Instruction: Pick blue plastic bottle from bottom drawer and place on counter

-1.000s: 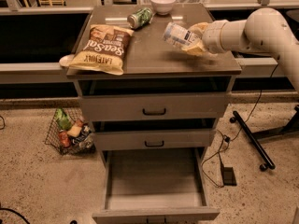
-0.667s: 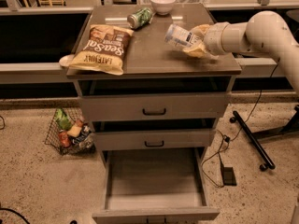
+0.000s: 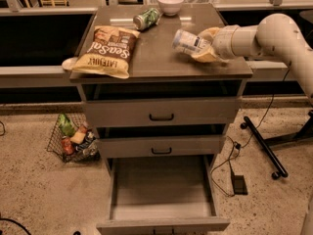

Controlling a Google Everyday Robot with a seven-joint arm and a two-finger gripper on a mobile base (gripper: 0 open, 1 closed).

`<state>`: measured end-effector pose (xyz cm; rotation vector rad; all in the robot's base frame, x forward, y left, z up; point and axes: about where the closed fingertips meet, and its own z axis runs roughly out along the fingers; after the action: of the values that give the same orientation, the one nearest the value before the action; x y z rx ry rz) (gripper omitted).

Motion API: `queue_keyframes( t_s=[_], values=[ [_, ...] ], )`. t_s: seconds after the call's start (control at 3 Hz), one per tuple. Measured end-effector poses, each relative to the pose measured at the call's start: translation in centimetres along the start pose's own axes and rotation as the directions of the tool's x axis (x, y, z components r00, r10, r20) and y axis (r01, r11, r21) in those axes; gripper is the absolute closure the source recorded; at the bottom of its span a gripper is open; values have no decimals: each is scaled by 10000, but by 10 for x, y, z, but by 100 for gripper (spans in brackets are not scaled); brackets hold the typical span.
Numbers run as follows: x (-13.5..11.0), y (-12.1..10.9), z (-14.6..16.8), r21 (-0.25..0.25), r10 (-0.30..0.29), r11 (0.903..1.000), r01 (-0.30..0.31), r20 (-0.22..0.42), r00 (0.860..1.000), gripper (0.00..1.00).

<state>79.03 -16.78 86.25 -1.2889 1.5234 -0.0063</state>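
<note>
The blue plastic bottle (image 3: 187,41) is clear with a light label and lies tilted on its side, cap end pointing left. My gripper (image 3: 204,46) reaches in from the right on a white arm and is opening around the bottle, over the right part of the counter (image 3: 156,58). I cannot tell whether the bottle touches the top. The bottom drawer (image 3: 161,192) is pulled open and its flat grey inside is bare.
A chip bag (image 3: 106,51) lies on the counter's left side. A green can (image 3: 146,18) lies on its side at the back, beside a white bowl (image 3: 170,4). A wire basket of items (image 3: 73,137) stands on the floor left. Cables and a stand base lie right.
The gripper with the bottle has shifted slightly along the counter's right side; the bottle stays tilted between its opening fingers. Nothing else moved.
</note>
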Motion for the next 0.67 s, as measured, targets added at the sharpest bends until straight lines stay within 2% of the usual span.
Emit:
queue_keyframes(
  t_s=[0.33, 0.67],
  values=[
    [5, 0, 2, -95, 50, 9999, -51, -20, 10000, 0],
    [4, -2, 0, -35, 11, 10000, -11, -12, 10000, 0]
  ],
)
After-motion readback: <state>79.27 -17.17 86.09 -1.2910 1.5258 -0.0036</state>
